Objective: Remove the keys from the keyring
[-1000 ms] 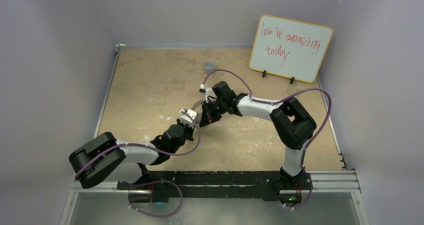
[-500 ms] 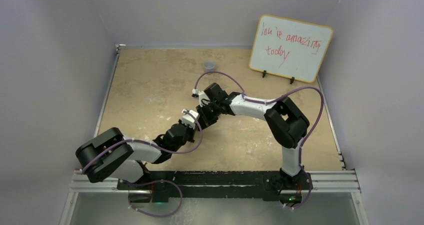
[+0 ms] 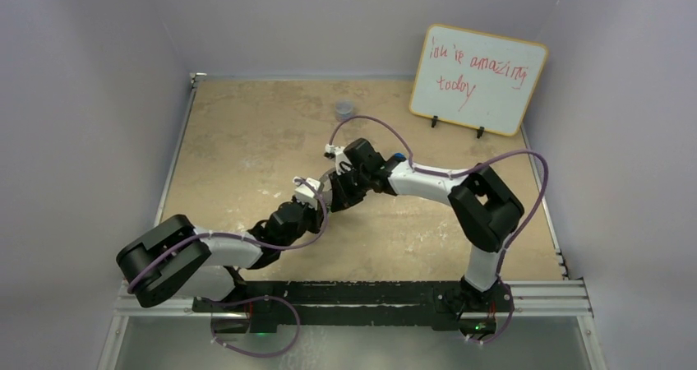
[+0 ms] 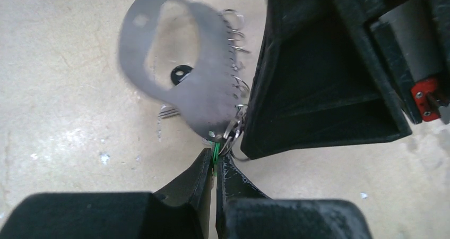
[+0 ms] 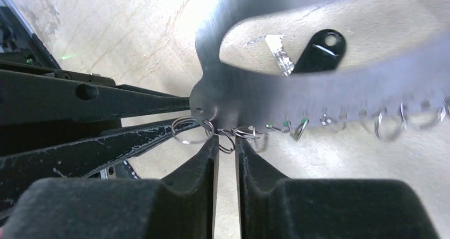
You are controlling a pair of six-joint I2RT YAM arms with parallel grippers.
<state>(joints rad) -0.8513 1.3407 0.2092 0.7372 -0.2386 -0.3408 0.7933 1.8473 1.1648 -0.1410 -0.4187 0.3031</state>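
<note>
At mid-table, the two grippers meet tip to tip at the keyring [image 4: 206, 93], a flat grey loop, blurred, with wire rings [image 5: 185, 130] along one edge. Left gripper [image 4: 215, 162]: jaws clenched on the loop's corner. Right gripper [image 5: 225, 146]: jaws nearly together, holding nothing. A dark key [image 5: 320, 50] lies on the table [image 3: 238, 131], seen through the loop.

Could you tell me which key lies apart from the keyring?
The black-headed key, seen through the keyring, apparently on the table; only wire rings hang at its edge.
</note>
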